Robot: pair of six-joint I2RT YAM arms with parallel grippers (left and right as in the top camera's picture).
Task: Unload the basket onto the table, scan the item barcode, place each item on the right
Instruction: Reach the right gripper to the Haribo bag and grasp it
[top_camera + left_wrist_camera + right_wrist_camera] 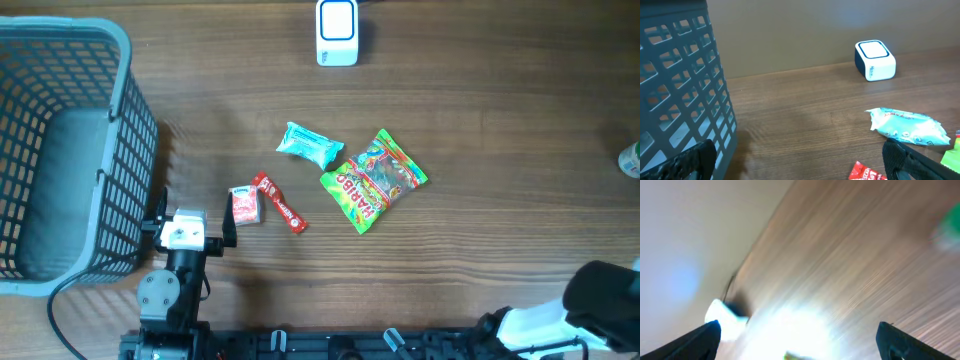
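1. Wooden table (480,110), seen from overhead. Four items lie loose at its middle: teal packet (310,145), sweets bag (373,180), red bar (280,203) and pink box (244,205). None is lifted, and all are well short of the scanner (337,32), which stands at the far edge, I judge so that a barcode can be brought to it. My left gripper (193,212) is spread and empty, between the basket (125,60) and the pink box. The basket probably waits there for scanned goods. My right arm (600,295) is tucked at the near right corner, and its jaws do not show here.

2. Left wrist. My fingers (685,165) frame the lower corners, set wide with nothing held between them. The basket wall fills the left and the scanner (875,60) stands far ahead. The teal packet (910,127) lies ahead to the right, and a corner of the red bar (865,172) pokes in below. No item has been picked yet, so the scan has not begun.

3. Right wrist. The picture is blurred. My right gripper (797,330) is spread wide and holds nothing. I cannot identify the green smear at top right or the white patch at lower left.
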